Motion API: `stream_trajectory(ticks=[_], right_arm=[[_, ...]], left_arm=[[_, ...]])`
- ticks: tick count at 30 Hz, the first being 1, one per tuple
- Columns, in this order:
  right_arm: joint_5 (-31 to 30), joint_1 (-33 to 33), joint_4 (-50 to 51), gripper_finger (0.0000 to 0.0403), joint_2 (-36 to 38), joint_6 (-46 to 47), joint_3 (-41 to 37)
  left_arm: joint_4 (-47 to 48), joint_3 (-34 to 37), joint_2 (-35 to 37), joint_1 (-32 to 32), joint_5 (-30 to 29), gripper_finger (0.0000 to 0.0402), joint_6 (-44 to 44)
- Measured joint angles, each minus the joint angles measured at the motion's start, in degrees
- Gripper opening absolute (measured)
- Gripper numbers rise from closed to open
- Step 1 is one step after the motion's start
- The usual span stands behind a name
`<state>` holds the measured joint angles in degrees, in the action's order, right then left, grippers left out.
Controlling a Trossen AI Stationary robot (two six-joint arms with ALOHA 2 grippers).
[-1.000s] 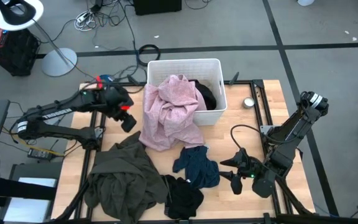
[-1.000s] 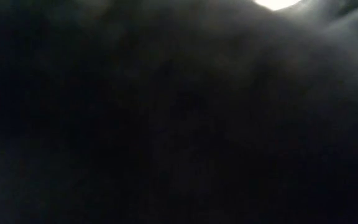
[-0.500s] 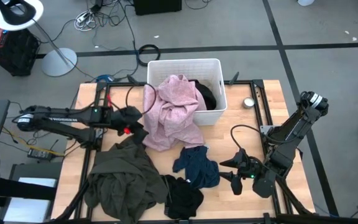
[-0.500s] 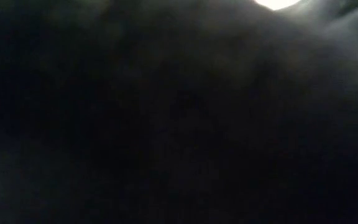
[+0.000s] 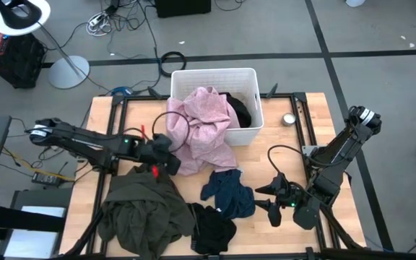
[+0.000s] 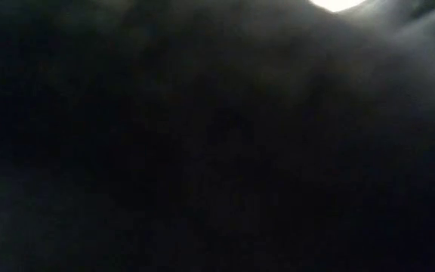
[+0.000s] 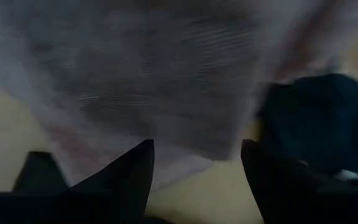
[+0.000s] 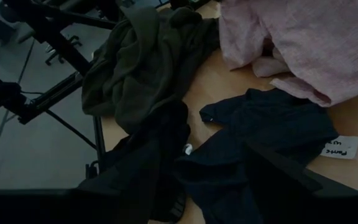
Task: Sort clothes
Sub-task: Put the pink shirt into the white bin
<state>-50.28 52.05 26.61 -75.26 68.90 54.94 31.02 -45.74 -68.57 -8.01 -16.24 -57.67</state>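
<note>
I see my left gripper [image 5: 170,163] low on the table, fingers [image 7: 126,171] spread wide, holding nothing | pink garment [image 5: 202,130] right in front of it, hanging out of the white bin [image 5: 248,76] | teal garment [image 5: 228,193] just past | right gripper [image 5: 268,196] waits beside it, part open and empty

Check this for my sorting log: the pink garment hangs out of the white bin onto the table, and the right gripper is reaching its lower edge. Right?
Not quite. The pink garment does hang out of the white bin onto the table, but the high view shows the left gripper at its lower edge, fingers open. The right gripper waits near the table's right edge.
</note>
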Motion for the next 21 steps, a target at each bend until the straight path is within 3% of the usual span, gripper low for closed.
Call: stream_trajectory(ticks=[9, 21], right_arm=[[1.01, -0.02, -0.08, 0.0229, 0.0, -0.15, 0.0], [2.51, 0.07, -0.46, 0.0229, 0.0, -0.22, 0.0]], left_arm=[[-5.72, 0.0, -11.04, 1.65, -6.82, 0.0243, -0.97], [-8.66, -0.02, -21.35, 3.17, -4.28, 0.023, -4.28]])
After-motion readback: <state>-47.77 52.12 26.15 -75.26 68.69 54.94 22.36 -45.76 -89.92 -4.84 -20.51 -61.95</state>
